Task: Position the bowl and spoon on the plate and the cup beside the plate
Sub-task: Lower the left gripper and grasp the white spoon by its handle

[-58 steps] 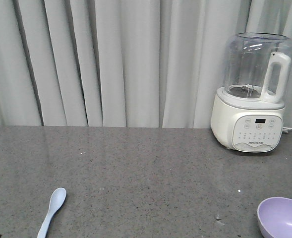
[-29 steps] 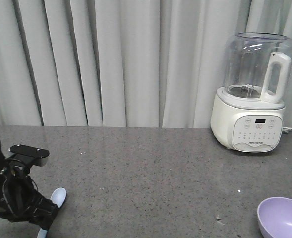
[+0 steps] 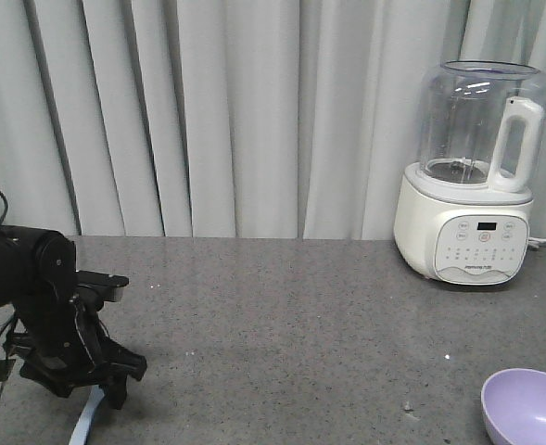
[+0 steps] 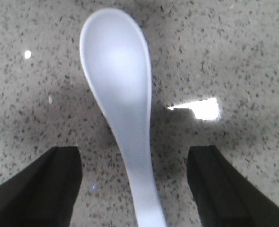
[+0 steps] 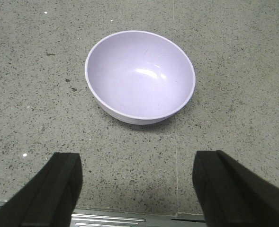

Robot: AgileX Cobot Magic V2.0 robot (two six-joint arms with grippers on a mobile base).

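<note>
The pale blue spoon lies flat on the speckled grey counter, scoop pointing away from me. My left gripper is open and hangs low over it, one black finger on each side of the handle with a clear gap to both. From the front view the left arm covers most of the spoon, only part of the handle showing. The lavender bowl stands upright ahead of my open right gripper, apart from it, and shows at the bottom right as the bowl. Plate and cup are out of view.
A white blender with a clear jug stands at the back right against grey curtains. The counter's front edge with a metal strip runs just under the right gripper.
The left arm came into view from the lower left, moved right and down over the spoon, and now covers its scoop. The bowl has not moved.
</note>
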